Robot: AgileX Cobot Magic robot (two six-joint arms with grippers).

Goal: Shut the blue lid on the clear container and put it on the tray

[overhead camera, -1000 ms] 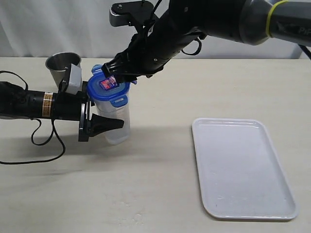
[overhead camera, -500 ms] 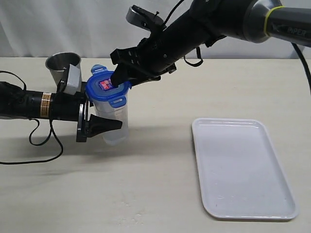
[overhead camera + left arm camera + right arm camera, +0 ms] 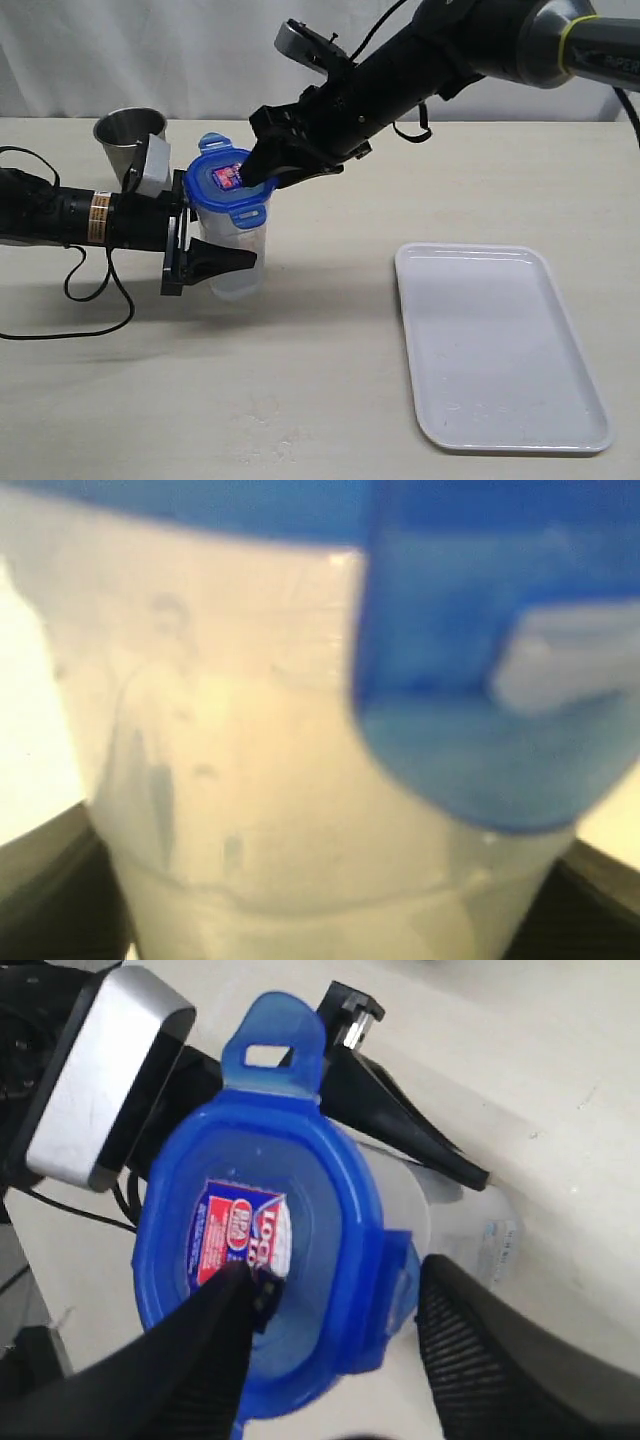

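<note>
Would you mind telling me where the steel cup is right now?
In the exterior view, the steel cup stands far left, behind the left arm, beside the container.

The left arm was a matte black tube ringed by a pale tan band with dark markings set well behind the claw, with a silver-grey camera block mounted just above the claw's base plate and thin black cables looping away from its rear. The right arm was black too, wrapped near the claw in what looked like dark netting, with a grey camera housing above the claw and a yellow-green ring far behind it beside faint, unreadable lettering. Both claws had tapered black fingers.
</note>
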